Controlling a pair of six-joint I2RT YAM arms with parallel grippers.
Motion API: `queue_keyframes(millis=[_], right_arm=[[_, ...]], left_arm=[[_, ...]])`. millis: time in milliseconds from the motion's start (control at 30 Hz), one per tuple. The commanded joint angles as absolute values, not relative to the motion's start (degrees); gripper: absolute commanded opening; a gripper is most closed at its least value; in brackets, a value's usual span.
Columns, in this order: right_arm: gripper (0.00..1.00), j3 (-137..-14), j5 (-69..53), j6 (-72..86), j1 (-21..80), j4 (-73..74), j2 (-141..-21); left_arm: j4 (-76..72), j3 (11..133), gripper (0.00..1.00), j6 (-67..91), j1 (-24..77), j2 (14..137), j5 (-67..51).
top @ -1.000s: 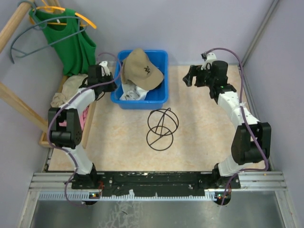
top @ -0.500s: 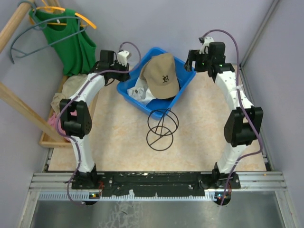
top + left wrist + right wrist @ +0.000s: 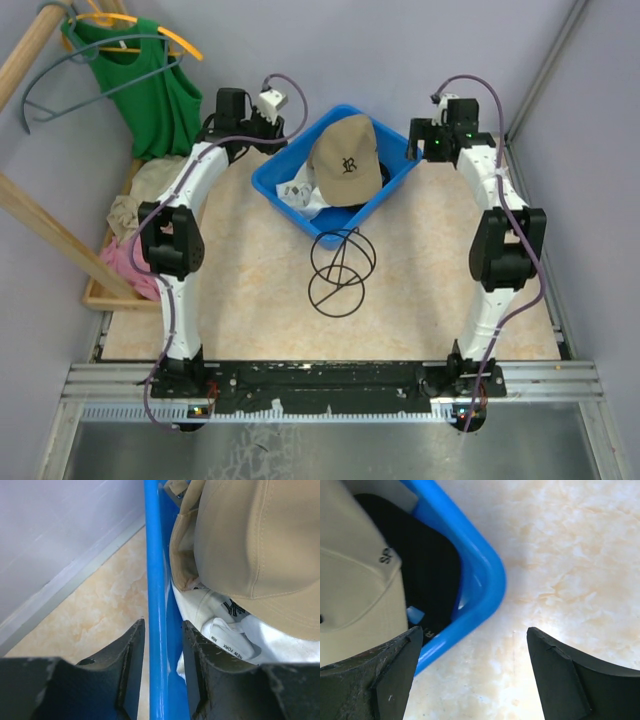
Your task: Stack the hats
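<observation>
Blue bin (image 3: pixel 396 183) cornerwise on marbled beige table (image 3: pixel 250 290). Dark wire sphere (image 3: pixel 340 268) just in front of its near corner. At left, green tank top (image 3: pixel 150 95) on orange hanger (image 3: pixel 180 42), above wooden tray (image 3: pixel 95 298) with beige cloth (image 3: pixel 150 185) and pink cloth (image 3: pixel 125 265).

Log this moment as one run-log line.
left gripper: straddling blue bin rim, grip unclear | right gripper: open around bin corner | tan hat: topmost in bin

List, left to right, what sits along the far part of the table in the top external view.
Green top → left gripper → tan cap → right gripper.
</observation>
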State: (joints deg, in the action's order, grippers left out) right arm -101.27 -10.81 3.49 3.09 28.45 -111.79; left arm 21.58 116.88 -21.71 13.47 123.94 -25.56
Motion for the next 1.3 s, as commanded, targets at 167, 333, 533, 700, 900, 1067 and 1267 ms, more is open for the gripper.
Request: queue_keyframes(millis=[167, 333, 533, 700, 900, 1067, 1267], right_arm=[[0.85, -107.6, -13.0, 3.5, 0.3, 27.0, -118.7], [0.84, -111.3, -16.5, 5.3, 0.3, 26.4, -123.3], [0.59, -113.6, -19.1, 7.2, 0.4, 25.8, -126.9], [0.00, -114.0, -20.0, 11.9, 0.9, 24.3, -127.8], [0.00, -105.8, -11.2, 26.7, 0.8, 19.4, -121.7], [0.00, -94.0, -3.3, 41.9, 0.2, 13.6, -115.8], [0.00, -92.7, 3.4, 51.7, -1.4, 15.3, -114.1]], left_arm=[[21.0, 119.8, 0.59, -17.7, 12.2, 122.9, -27.0], [24.7, 119.8, 0.99, -16.3, 12.0, 118.0, -27.0], [19.3, 111.8, 1.00, -7.9, 11.7, 111.8, -24.3], [19.4, 109.6, 1.00, -0.4, 9.3, 110.6, -27.4], [22.3, 107.5, 1.00, 1.0, 8.8, 109.1, -27.4], [18.4, 101.7, 0.99, 4.3, 8.9, 105.4, -26.9], [18.0, 96.8, 0.98, 5.3, 8.9, 102.0, -26.0]])
